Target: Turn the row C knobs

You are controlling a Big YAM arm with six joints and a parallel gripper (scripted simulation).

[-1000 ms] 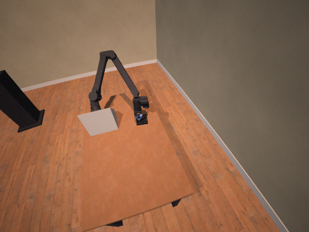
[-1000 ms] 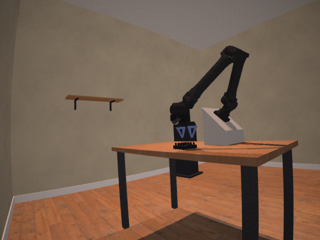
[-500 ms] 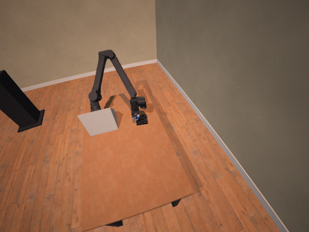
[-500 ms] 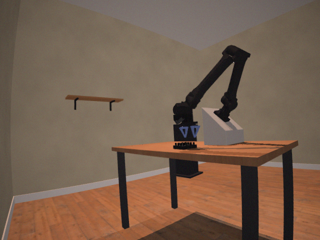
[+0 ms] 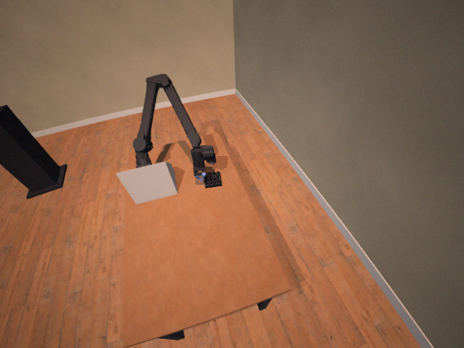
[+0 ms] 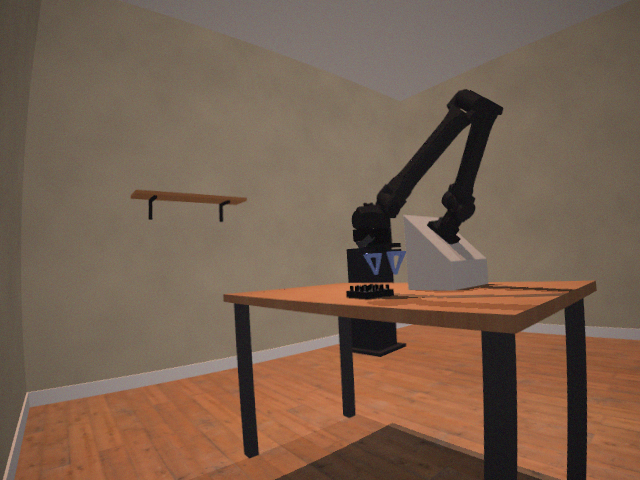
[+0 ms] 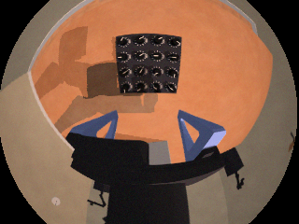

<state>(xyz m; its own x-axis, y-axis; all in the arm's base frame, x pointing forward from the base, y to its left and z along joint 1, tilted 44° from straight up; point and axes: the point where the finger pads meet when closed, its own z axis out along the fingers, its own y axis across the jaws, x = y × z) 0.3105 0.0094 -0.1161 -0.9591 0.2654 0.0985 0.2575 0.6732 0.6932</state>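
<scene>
The knob box (image 5: 213, 180) (image 6: 369, 291) (image 7: 149, 63) is a small black square box with four rows of dark knobs. It stands flat on the orange table (image 5: 194, 247) (image 6: 465, 310) (image 7: 212, 56), near a far corner. The white lines on the knobs can be seen in the wrist view. My gripper (image 5: 200, 177) (image 6: 383, 262) (image 7: 148, 113), with blue triangular fingers, is open and empty. It hangs a short way above the table, just beside the box's edge. In the wrist view the box lies ahead of the fingertips.
A white wedge-shaped block (image 5: 148, 182) (image 6: 439, 260) stands on the table beside the arm's base. The table edge runs close behind the box. A black cabinet (image 5: 26, 157) stands on the floor, and a wall shelf (image 6: 188, 197) hangs far off.
</scene>
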